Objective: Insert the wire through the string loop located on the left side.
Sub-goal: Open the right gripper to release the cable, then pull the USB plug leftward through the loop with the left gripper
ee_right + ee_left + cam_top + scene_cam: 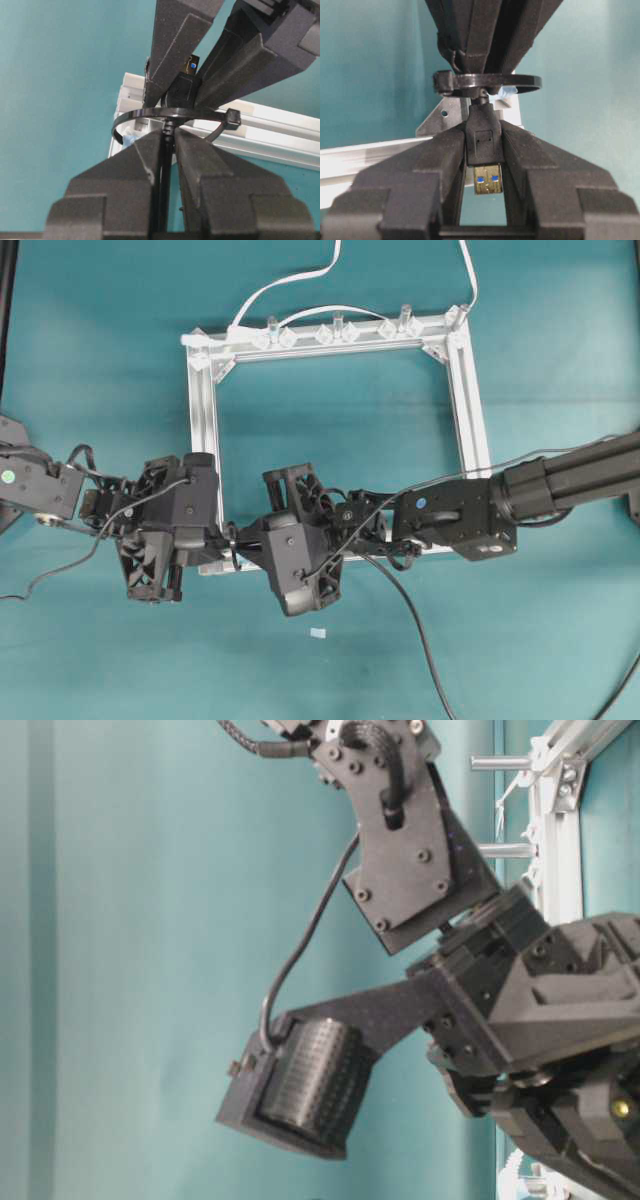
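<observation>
The wire's dark USB plug sits between the fingers of my left gripper, which is shut on it, metal tip toward the camera. The black string loop rings the wire just beyond the plug, a pale blue tab beside it. In the right wrist view the loop lies across the wire, with the plug on its far side. My right gripper is shut on the thin cable just below the loop. Overhead, both grippers meet at the frame's lower left corner.
A square aluminium frame lies on the teal table. Clear clips and a white flat cable run along its far bar. A small white scrap lies in front. A black cable trails toward the front edge.
</observation>
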